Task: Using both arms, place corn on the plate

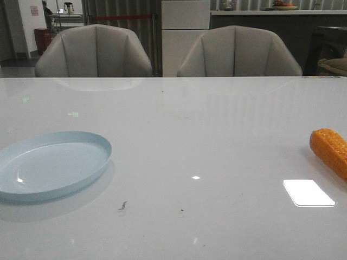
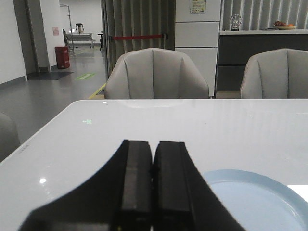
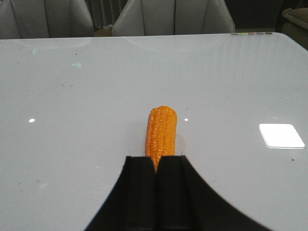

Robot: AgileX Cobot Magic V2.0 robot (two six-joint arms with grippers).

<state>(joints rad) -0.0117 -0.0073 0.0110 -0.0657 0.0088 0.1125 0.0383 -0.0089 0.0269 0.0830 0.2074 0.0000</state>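
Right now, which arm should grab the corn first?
The right one, probably. Its pincer sits just behind the corn, which lies on the right. The left pincer is by the plate.

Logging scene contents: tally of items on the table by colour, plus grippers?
Orange: 1, the corn
Pale blue: 1, the plate
Black: 2, left gripper and right gripper, both shut
Total: 4

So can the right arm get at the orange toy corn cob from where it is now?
Probably yes: the orange toy corn cob lies just ahead of the right gripper, nothing between them, but the fingers are shut and must open first.
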